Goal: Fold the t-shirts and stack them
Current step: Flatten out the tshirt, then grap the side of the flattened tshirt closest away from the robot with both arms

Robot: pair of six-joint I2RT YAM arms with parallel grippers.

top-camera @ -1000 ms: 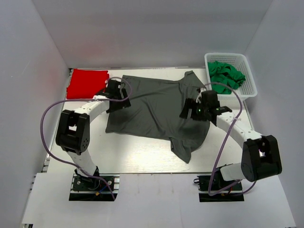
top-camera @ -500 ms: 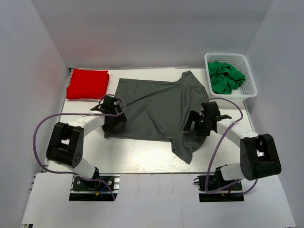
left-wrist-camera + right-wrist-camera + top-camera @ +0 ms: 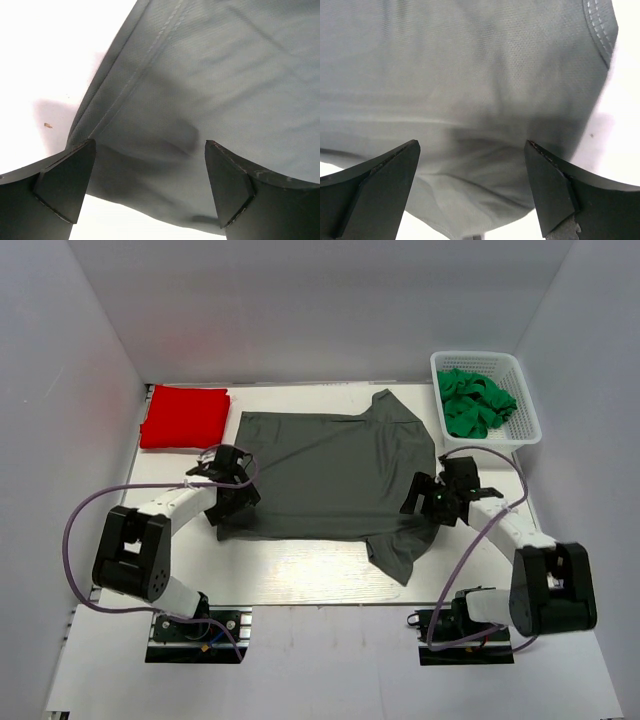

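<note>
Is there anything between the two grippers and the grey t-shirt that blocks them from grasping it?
Nothing visible does. The left gripper and the right gripper are both open directly over the grey t-shirt, at its left and right sides, with only its cloth beneath.

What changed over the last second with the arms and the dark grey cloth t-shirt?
The left gripper and right gripper drew back toward the near edge and now stand open over the dark grey cloth t-shirt, which slid nearer and lies squarer. The folded red t-shirt and white plastic basket of green cloth stayed put.
</note>
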